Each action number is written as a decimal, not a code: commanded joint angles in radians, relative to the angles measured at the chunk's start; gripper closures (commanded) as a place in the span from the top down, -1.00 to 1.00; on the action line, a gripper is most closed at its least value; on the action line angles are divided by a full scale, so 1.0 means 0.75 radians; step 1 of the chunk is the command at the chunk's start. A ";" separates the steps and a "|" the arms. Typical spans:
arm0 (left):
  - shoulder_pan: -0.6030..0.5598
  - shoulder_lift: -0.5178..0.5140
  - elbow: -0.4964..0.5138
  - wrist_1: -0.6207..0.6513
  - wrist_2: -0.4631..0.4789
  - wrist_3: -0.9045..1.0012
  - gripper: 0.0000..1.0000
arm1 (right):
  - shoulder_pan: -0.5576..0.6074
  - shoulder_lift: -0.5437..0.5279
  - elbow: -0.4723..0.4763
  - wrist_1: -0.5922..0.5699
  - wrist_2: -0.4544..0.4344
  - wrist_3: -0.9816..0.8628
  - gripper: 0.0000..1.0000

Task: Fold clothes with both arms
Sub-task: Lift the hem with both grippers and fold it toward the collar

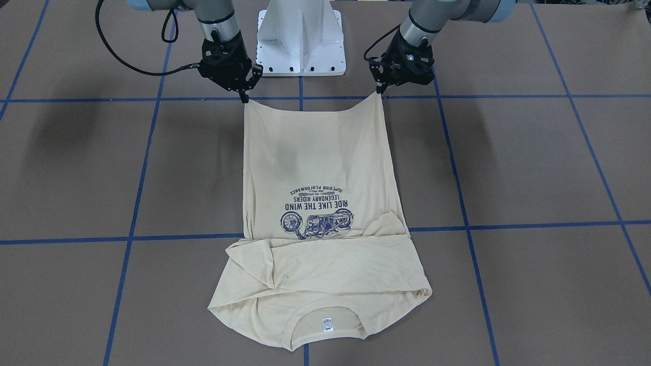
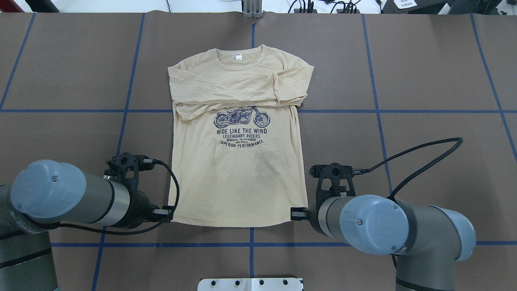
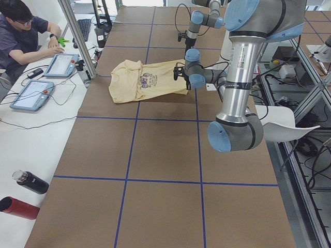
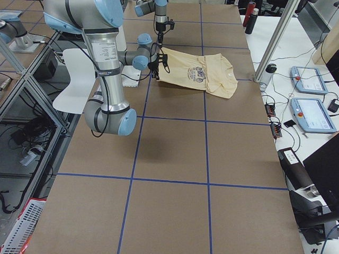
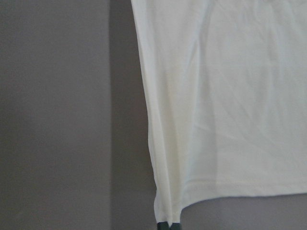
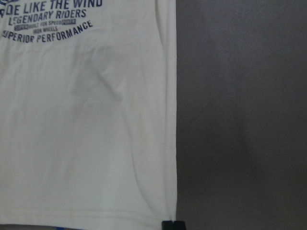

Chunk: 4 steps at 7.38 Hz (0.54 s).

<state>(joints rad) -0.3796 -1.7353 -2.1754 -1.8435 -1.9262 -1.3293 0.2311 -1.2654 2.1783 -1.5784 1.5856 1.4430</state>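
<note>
Over the brown worktop (image 1: 508, 162), the left claw (image 1: 380, 91) and right claw (image 1: 245, 96) each pinch a hem corner of the cream shirt (image 1: 315, 152).

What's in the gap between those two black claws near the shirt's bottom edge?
Only the shirt: its bottom hem runs from the left gripper to the right gripper, each pinching a corner, dipping slightly mid-span. The front-facing view shows it best.

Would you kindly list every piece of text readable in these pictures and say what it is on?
"RIDE LIKE THE WIND": navy print on the shirt front.
"LEGENDARY RIDERS": same print, the line below.
"SUPERIOR PERFORMANCE": same print, curved bottom line.
Two tiny lines between those: roughly "BUILT FOR SPEED" and "IRON WHEELS".
The neck tag: too small to read.
</note>
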 commanded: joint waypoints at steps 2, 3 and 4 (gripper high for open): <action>0.001 -0.001 -0.391 0.295 -0.174 -0.013 -1.00 | -0.079 -0.027 0.408 -0.339 0.129 0.003 -1.00; 0.007 -0.010 -0.453 0.359 -0.209 -0.013 -1.00 | -0.105 -0.023 0.462 -0.390 0.132 0.003 -1.00; 0.009 -0.016 -0.446 0.362 -0.209 -0.013 -1.00 | -0.108 -0.017 0.454 -0.391 0.130 0.003 -1.00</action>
<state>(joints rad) -0.3756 -1.7413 -2.4812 -1.6039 -2.0683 -1.3386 0.1642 -1.2817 2.4926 -1.8434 1.6796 1.4449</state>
